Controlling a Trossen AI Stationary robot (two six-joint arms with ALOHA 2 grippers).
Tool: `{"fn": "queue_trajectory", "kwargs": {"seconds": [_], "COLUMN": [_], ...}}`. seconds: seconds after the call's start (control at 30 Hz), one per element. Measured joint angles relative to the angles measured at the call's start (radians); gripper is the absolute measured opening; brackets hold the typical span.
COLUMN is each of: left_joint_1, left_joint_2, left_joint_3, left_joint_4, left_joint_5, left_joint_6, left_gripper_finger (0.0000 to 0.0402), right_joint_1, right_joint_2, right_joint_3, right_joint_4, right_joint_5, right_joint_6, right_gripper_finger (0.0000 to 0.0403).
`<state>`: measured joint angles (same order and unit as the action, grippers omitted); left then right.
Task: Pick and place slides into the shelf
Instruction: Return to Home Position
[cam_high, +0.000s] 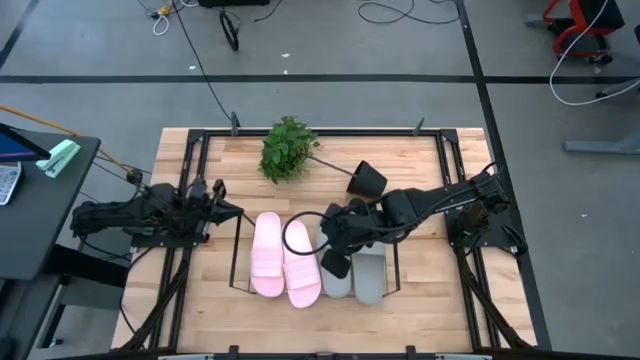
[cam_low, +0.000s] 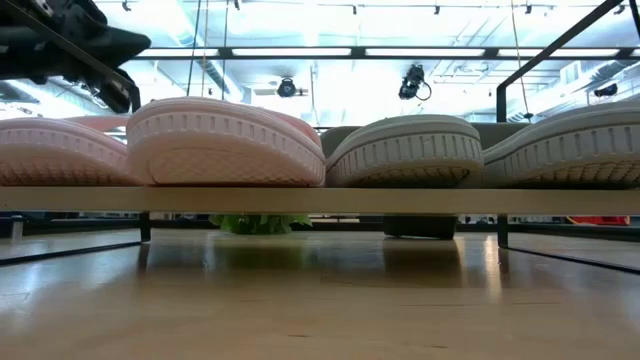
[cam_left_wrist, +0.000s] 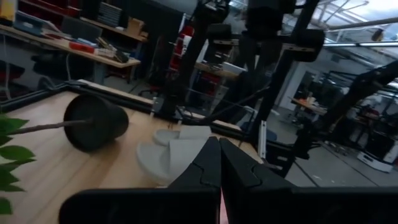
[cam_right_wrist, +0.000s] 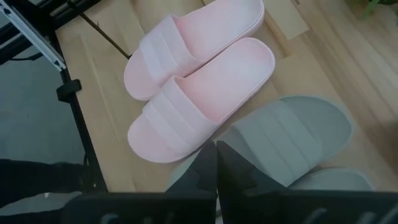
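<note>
Four slides (cam_high: 300, 265), pink pair and grey-green pair, side by side on shelf (cam_high: 237, 260). The right gripper (cam_high: 335, 262), pinched together and empty, hangs over the grey pair; best lifted clear before retracting. The left gripper (cam_high: 230, 211), closed and empty, is beside the shelf.

left gripper (cam_left_wrist: 219, 146): fingers pressed together | grey-green slides (cam_left_wrist: 169, 158): pair just ahead of fingertips | black pot (cam_left_wrist: 96, 121): tipped on its side, farther ahead | wooden table (cam_left_wrist: 68, 171): beneath all

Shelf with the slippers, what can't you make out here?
High view: the right gripper covers part of the inner grey slipper.
Low view: only soles show; the outer pink slipper and outer grey slipper run off the edges.
Left wrist view: its fingers mostly hide the pink slippers.
</note>
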<state>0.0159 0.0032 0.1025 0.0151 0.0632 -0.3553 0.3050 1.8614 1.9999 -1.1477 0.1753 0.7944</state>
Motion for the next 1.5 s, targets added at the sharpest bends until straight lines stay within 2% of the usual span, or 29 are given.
{"fn": "queue_trajectory", "kwargs": {"seconds": [0.33, 0.77, 1.3, 1.5], "left_joint_1": [-0.057, -0.066, -0.066, -0.066], "left_joint_2": [0.001, 0.001, 0.002, 0.002], "left_joint_3": [-0.075, -0.081, -0.094, -0.094], "left_joint_4": [0.078, 0.090, 0.142, 0.144], "left_joint_5": [-0.094, -0.157, -0.158, -0.119], "left_joint_6": [0.049, 0.169, 0.146, 0.131], "left_gripper_finger": [0.0000, 0.0003, 0.0006, 0.0011], "right_joint_1": [0.000, -0.001, -0.001, 0.008], "right_joint_2": [0.000, 0.001, 0.001, 0.001], "right_joint_3": [0.000, 0.000, 0.000, 0.001], "right_joint_4": [-0.001, -0.005, -0.005, -0.006], "right_joint_5": [-0.002, -0.017, -0.020, -0.019], "right_joint_6": [0.012, 0.025, 0.044, 0.011], "right_gripper_finger": [0.0000, 0.0000, 0.0000, 0.0000]}}
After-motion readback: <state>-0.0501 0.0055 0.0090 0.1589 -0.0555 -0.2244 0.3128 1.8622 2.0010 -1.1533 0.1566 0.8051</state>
